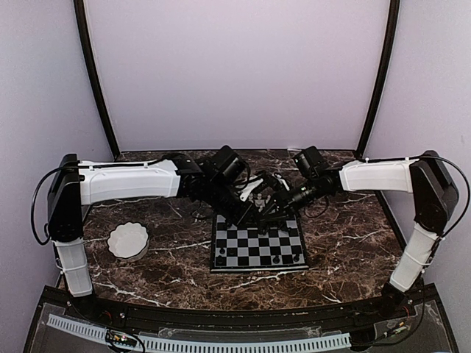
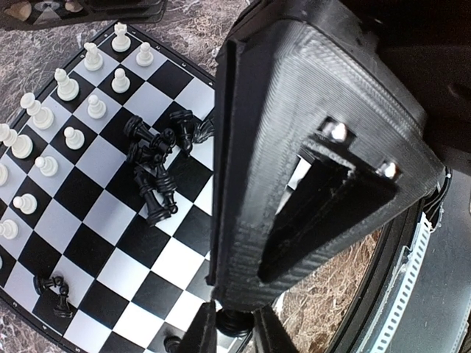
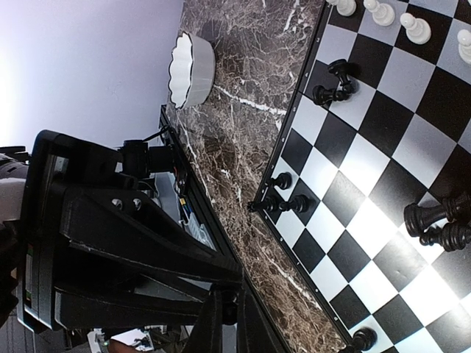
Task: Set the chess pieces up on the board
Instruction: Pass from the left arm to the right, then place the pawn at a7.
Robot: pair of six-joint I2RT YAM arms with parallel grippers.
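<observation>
Top view: the board (image 1: pixel 257 248) on the worktop (image 1: pixel 346 254) has its far edge hidden by the left arm (image 1: pixel 132 182) and right arm (image 1: pixel 375 176). Left wrist: black chess pieces (image 2: pixel 154 168) lie heaped mid-board; the left fingers (image 2: pixel 199 335), cropped, are closed on a black piece (image 2: pixel 235 322). Right wrist: the right fingers (image 3: pixel 207 325) are clenched; any contents cannot be made out.

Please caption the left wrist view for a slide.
Left hand grips a black piece at the board edge; fallen black pieces nearby.

- white scalloped bowl (image 1: pixel 128 240), upright, off on the left
- dark marble tabletop (image 1: pixel 346 257) with white veins, bowl rests on it
- plain lilac walls (image 1: pixel 235 66) all round
</observation>
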